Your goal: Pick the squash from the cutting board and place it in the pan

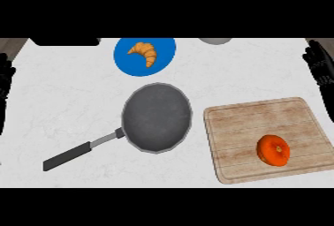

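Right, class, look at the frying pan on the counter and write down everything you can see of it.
The pan is round, dark grey and looks like metal, with a paler grey rim. Nothing lies in it. A short silvery neck joins it to a long black handle that points toward the lower left. It sits flat on the pale marbled counter, between the blue plate behind it and the wooden cutting board to its right, touching neither. No hand touches it.

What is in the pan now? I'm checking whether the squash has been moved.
Empty: the pan shows only its bare grey inside. The orange squash lies on the cutting board, right of the pan.
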### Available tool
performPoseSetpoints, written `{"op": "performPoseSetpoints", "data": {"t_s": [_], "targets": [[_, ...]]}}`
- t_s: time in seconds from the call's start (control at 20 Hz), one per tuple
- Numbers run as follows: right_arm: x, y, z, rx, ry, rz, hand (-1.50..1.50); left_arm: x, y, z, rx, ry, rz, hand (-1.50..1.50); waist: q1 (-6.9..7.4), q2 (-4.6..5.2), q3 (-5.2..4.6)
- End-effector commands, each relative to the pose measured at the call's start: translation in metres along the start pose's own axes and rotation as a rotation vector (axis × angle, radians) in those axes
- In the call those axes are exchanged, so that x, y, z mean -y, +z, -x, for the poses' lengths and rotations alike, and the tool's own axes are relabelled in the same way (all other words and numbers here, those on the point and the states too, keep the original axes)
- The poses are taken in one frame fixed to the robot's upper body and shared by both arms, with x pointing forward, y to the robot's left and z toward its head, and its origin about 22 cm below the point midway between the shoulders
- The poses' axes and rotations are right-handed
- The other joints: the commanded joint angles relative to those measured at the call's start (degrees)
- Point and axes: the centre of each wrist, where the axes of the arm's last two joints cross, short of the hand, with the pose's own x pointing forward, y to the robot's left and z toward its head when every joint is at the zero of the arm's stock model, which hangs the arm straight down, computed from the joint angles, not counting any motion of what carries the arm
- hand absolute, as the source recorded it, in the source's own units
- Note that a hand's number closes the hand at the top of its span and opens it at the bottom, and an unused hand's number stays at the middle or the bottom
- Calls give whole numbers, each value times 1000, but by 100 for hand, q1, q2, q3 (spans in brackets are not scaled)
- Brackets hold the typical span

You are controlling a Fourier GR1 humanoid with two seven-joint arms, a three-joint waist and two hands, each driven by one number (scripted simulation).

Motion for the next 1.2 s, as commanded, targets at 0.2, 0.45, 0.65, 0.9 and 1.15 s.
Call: {"op": "performPoseSetpoints", "data": {"t_s": [0.2, 0.45, 0.65, 0.9, 1.15], "targets": [[-5, 7, 15, -221, -379, 337, -150, 41, 50, 36, -265, 23, 157, 0, -125, 34, -76], [27, 90, 76, -696, -210, 714, -150, 53, 78, 52, -400, 69, 183, 0, -499, -11, -87], [49, 128, 42, -842, -40, 549, -150, 60, 93, 52, -404, 65, 197, 0, -346, -20, -102], [52, 124, -5, -848, 199, 312, -150, 68, 86, 39, -387, 58, 214, 0, -204, 17, -94], [71, 111, -41, -871, 198, 73, -150, 79, 84, 30, -372, 78, 219, 0, -159, 31, -85]]}}
